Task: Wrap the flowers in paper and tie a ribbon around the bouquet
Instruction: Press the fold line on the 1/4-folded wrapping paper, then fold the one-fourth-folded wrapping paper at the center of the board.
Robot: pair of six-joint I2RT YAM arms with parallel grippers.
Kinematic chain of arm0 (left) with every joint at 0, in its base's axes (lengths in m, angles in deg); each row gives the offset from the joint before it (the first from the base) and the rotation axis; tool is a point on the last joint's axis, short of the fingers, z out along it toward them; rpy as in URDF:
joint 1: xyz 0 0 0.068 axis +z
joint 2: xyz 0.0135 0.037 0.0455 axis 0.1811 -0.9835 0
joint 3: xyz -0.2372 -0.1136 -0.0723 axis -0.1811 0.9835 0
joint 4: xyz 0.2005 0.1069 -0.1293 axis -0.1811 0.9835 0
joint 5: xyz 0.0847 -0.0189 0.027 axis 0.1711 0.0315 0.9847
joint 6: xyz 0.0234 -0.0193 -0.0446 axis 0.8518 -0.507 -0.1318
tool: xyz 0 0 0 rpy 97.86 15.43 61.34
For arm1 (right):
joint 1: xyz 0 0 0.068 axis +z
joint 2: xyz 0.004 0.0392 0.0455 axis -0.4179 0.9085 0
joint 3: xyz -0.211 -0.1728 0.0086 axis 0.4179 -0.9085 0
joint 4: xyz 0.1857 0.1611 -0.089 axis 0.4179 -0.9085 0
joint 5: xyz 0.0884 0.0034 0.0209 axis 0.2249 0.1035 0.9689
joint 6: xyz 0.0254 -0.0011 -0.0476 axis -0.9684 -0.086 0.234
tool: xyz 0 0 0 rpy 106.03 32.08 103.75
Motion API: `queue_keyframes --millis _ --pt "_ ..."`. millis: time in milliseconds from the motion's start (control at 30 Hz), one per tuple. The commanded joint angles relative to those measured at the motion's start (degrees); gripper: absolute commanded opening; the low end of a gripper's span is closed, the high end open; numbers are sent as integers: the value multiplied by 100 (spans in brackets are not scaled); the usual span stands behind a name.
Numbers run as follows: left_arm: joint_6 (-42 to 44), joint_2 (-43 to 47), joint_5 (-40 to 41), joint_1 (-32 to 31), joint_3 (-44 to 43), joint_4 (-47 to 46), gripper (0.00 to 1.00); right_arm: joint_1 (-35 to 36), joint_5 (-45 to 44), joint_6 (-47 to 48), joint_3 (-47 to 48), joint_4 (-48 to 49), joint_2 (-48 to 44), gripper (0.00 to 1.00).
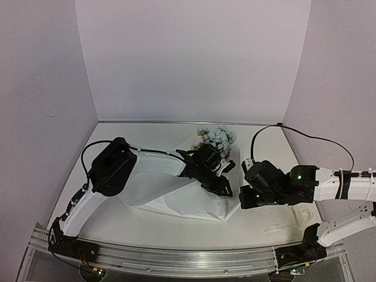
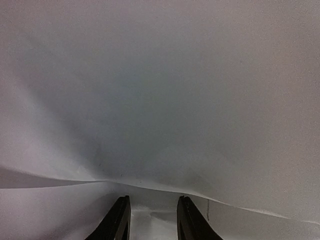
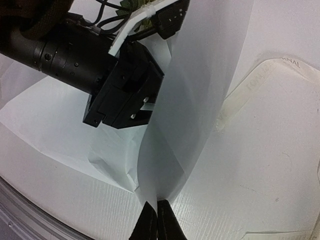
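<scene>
Paper (image 1: pixel 176 200): centre of table, flowers (image 1: pixel 217 138) at its far end. Right gripper (image 3: pixel 157 212): jaws clamped on right paper edge, flap raised. Left gripper (image 2: pixel 152 220): jaws apart over sheet. Paper likely thin, light, crease-prone; best pinched at edge. Ribbon (image 3: pixel 250 85): right of paper.

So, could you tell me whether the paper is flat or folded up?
Partly folded: the right tool, shut on the paper at its edge, holds one flap raised; the rest lies spread on the table.

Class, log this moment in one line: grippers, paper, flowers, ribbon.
left gripper: open over paper; right gripper: shut on paper edge; flowers: at paper's far end; ribbon: loose on table
</scene>
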Motion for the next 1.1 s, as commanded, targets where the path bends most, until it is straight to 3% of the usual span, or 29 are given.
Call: queue_keyframes --millis 0,333,700,867,1067 --pt "194 815 474 161 564 -91 38 45 -203 44 146 -483 -303 0" --pt "259 2520 106 243 1832 -319 48 39 -470 148 -213 -1092 -870 0" --pt "130 4925 205 266 5000 295 43 47 -1085 -268 -286 -1212 -619 0" --pt "105 5195 759 275 5638 573 49 48 -1026 -239 -102 -1303 -242 0" --pt "186 4878 1003 362 5572 608 55 49 -975 -242 -30 -1307 -37 0"
